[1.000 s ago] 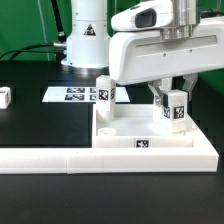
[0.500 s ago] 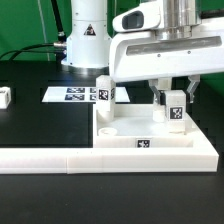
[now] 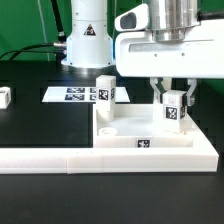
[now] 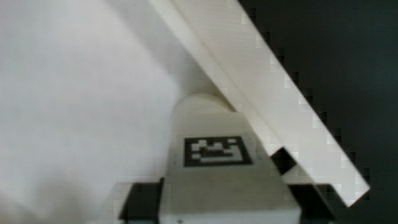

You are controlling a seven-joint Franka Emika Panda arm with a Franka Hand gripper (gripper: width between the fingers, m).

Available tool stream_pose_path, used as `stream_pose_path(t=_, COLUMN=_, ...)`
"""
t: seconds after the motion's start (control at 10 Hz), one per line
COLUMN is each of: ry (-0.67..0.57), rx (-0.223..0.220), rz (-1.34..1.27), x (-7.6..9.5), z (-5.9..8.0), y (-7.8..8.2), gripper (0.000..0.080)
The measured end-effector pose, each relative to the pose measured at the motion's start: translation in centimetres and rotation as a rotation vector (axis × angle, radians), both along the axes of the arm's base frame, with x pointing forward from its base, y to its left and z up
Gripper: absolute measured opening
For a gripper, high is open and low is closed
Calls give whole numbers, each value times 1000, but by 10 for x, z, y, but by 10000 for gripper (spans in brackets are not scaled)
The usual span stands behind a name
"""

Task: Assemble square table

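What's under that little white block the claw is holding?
The leg in the gripper is over the white tabletop, toward the exterior view's right. The leg itself covers the spot beneath, so a socket there, or any contact, cannot be seen.

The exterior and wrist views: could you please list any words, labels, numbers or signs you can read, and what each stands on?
No readable words or numbers in either view.
Letterless black-and-white tags: on the marker board, the standing leg block, the held leg block in the claw, and the side of the square slab; also a warning triangle sign on the robot's base.
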State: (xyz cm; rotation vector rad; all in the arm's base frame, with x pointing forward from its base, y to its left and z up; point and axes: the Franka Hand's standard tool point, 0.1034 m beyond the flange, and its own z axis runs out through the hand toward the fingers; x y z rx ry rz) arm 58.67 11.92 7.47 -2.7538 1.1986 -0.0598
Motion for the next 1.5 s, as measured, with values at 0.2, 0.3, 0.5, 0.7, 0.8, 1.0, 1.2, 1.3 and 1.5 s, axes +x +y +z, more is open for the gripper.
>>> stream_pose_path(t=0.2, ry=29, rx=14, rz=-112, x=-1, z=0, y=0, gripper=291)
stream_pose_path(t=0.3, ry=32, rx=17, rz=-133, x=-1, z=-1, y=0, gripper=291)
stream_pose_path(t=0.5, ry=27, rx=12, rz=-77, x=-1, z=-1, y=1, gripper=359)
stream_pose_path(t=0.7, ry=9, rx=-2, rz=101, x=-2, z=-1, y=2, gripper=554)
stream_pose_path(t=0.8, ry=-2, rx=-11, rz=200, x=-2, z=-1, y=2, gripper=619)
stream_pose_path(t=1.0, ry=-23, rx=-36, rz=449, x=-1, z=-1, y=0, gripper=643)
stream_pose_path(t=1.2, ry=-16, rx=-60, rz=671, x=2, z=2, y=1, gripper=648)
stream_pose_path(t=1.3, ry=-22, rx=-69, rz=740, x=3, z=2, y=0, gripper=648)
stream_pose_path(t=1.5, ry=-28, rx=-87, rz=859, x=3, z=2, y=0, gripper=648)
